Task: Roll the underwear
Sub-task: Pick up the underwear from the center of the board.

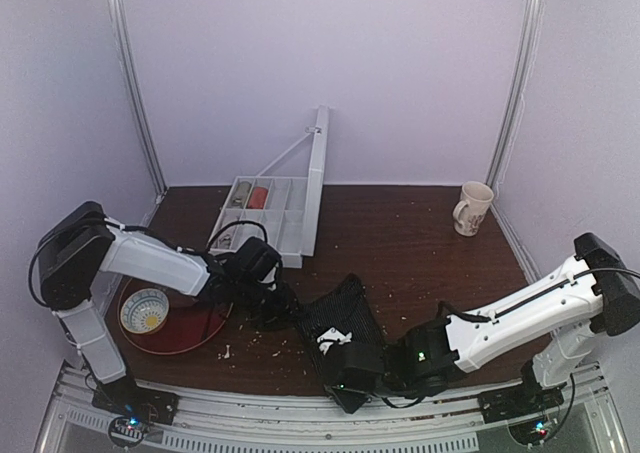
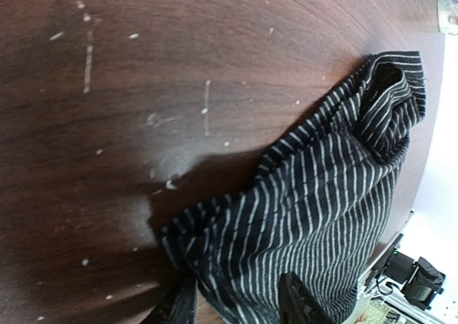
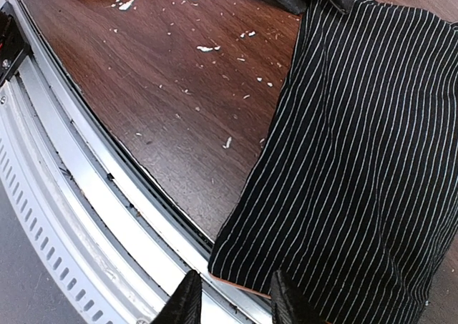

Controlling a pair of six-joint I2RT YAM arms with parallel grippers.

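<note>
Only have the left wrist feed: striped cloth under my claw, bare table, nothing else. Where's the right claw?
Observer: The right claw is at the near end of the underwear, one finger on either side of its hem corner, right by the front rail.
Operator: Anything near my arm that I should avoid?
Observer: Yes. A red plate holding a white bowl sits on the table just left of the left claw.
</note>
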